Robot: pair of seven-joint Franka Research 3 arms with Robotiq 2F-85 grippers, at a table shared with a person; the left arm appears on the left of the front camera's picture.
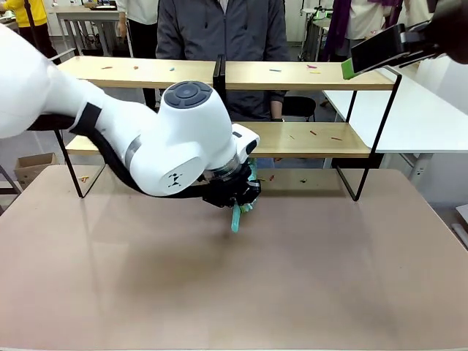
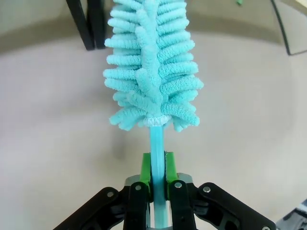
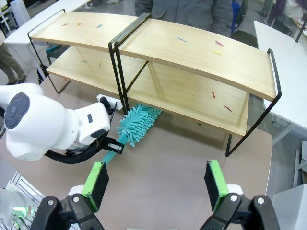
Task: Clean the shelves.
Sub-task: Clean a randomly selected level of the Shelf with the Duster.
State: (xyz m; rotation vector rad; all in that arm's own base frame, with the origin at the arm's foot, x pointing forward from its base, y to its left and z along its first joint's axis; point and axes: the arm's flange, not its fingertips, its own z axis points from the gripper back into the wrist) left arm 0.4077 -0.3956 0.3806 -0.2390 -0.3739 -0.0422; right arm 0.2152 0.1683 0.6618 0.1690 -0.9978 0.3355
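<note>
Tan table (image 1: 219,292), shelves (image 1: 146,77) dotted with scraps (image 1: 275,70), left hand (image 2: 158,168) gripping duster (image 2: 151,72)

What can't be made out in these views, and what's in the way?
- Front view: the left arm's wrist hides most of the left claw and the duster.
- Front view: the right claw is cut off by the top-right edge.
- Left wrist view: the shelves are cut off by the top edge, apart from black legs and a board corner.
- Right wrist view: the coloured bits on the boards are too small to identify.
</note>
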